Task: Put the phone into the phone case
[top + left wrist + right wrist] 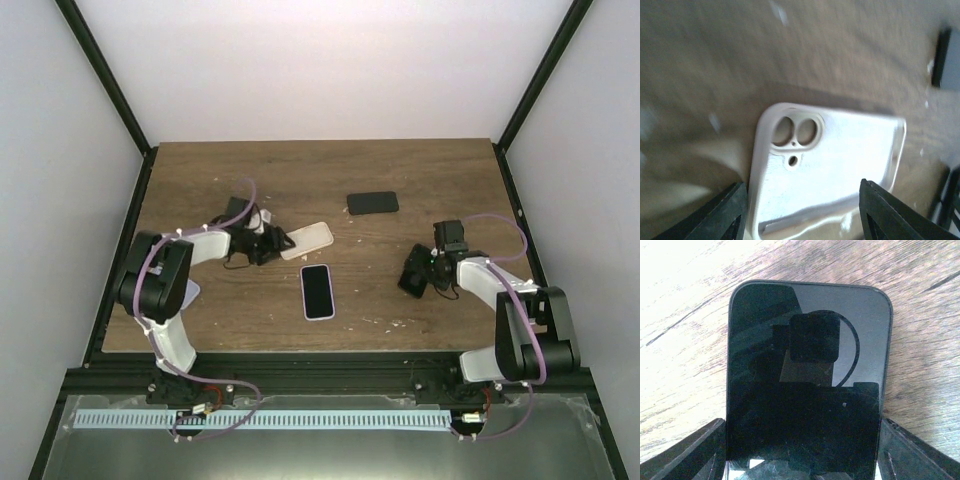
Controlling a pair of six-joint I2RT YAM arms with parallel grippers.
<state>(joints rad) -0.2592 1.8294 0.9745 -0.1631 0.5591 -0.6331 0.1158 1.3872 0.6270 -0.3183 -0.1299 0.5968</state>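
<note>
Glossy black phone [805, 390], matte white round-cornered case [840, 160], grained wooden table [200, 180]

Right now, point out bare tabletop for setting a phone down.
Free: the far strip of brown wooden table behind the flat black phone; a smaller patch between the pale-rimmed phone and right gripper. Crowded: around the white plastic phone case at the left gripper.

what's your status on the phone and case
Left fingers shut on white case. Right fingers shut on dark phone. Cased phone flat on table between arms.
</note>
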